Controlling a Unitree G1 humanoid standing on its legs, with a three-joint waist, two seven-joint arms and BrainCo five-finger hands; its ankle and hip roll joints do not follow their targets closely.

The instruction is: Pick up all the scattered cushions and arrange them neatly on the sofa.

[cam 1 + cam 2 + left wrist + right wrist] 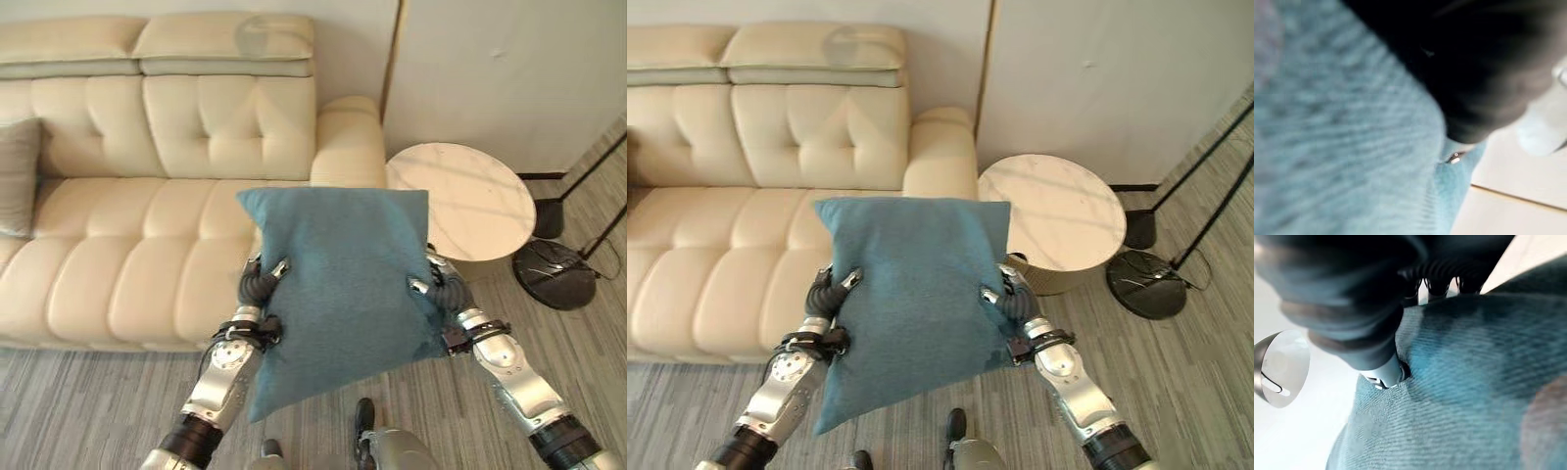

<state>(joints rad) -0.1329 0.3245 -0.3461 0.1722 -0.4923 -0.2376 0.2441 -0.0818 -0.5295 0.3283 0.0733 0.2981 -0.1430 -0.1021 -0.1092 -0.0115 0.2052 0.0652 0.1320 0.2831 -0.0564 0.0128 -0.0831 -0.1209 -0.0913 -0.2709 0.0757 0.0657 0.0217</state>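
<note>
A large teal cushion (338,284) hangs in the air before the cream sofa (147,255), held upright between both hands. My left hand (260,284) grips its left edge, thumb pressed into the front of the fabric. My right hand (436,284) grips its right edge the same way. Up close, the teal cushion (1342,147) lies against the left hand's dark cover (1474,63), and the right hand's thumb (1383,374) digs into the teal cushion (1459,396). A grey cushion (18,176) leans at the sofa's far left.
A round white marble side table (470,201) stands right of the sofa's arm. A black lamp base (554,274) and thin black stand legs (588,176) are on the grey floor at the right. The sofa's seat in front of me is bare.
</note>
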